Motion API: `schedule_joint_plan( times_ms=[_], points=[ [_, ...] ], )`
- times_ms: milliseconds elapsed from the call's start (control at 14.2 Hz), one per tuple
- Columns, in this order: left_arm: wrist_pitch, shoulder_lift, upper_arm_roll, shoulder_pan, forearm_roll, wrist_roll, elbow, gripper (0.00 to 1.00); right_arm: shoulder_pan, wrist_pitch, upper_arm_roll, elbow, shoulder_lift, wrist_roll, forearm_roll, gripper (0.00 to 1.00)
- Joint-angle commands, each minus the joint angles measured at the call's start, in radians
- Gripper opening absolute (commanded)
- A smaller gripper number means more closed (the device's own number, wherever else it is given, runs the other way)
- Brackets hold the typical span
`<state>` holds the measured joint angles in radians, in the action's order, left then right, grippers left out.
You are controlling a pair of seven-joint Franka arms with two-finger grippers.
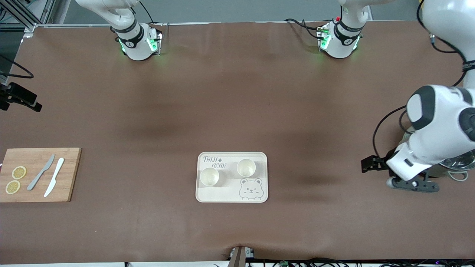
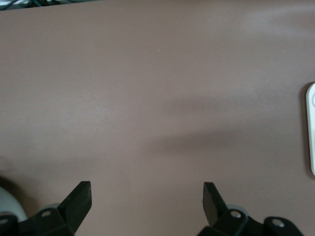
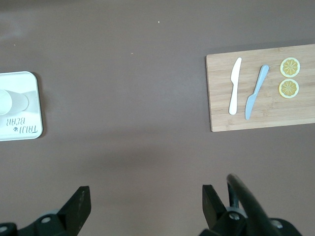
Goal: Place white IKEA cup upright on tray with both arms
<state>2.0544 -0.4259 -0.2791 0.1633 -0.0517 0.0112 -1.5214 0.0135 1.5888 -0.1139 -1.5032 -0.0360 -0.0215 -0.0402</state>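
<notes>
The cream tray point(image 1: 259, 159) with "TAIJI BEAR" lettering lies mid-table, near the front camera. Two white cups stand upright on it: one point(image 1: 209, 176) nearer the right arm's end, one point(image 1: 246, 167) beside the lettering. My left gripper point(image 1: 371, 164) is open and empty, well above bare table toward the left arm's end, well apart from the tray; its wrist view shows open fingers point(image 2: 78, 196) and the tray's edge point(image 2: 311, 132). My right gripper point(image 3: 146, 196) is open and empty, high over the table between the tray point(image 3: 22, 130) and the board; one cup point(image 3: 12, 102) shows there.
A wooden cutting board point(image 1: 68, 174) lies at the right arm's end with a grey knife point(image 1: 41, 172), a white knife point(image 1: 54, 177) and two lemon slices point(image 1: 18, 172). A metal pot point(image 1: 458, 163) sits under the left arm.
</notes>
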Motion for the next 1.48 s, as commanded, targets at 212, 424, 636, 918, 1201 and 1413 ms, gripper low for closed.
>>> schedule_joint_plan(
  times_ms=[212,424,636,918,1201,1413],
  points=[
    [-0.095,0.163,-0.054,0.041,0.038,-0.065,-0.062,1.0,-0.017,0.002,0.019,0.003,0.001,0.025,0.009,1.0],
    [-0.166,0.223,-0.052,0.044,0.036,-0.048,-0.062,1.0,-0.018,0.01,0.029,0.003,-0.001,0.023,0.013,1.0],
    [-0.232,0.266,-0.052,0.042,0.036,-0.046,-0.065,1.0,-0.015,0.007,0.029,0.001,-0.001,0.023,0.014,1.0],
    [-0.263,0.288,-0.071,0.03,0.036,-0.054,-0.065,1.0,-0.017,0.007,0.029,0.001,-0.001,0.023,0.014,1.0],
    [-0.276,0.306,0.027,-0.094,0.03,-0.063,-0.065,1.0,-0.017,0.01,0.029,0.001,-0.001,0.023,0.016,1.0],
    [-0.276,0.308,0.037,-0.093,0.035,-0.059,-0.056,1.0,-0.02,0.014,0.029,0.001,-0.001,0.023,0.016,1.0]
  ],
)
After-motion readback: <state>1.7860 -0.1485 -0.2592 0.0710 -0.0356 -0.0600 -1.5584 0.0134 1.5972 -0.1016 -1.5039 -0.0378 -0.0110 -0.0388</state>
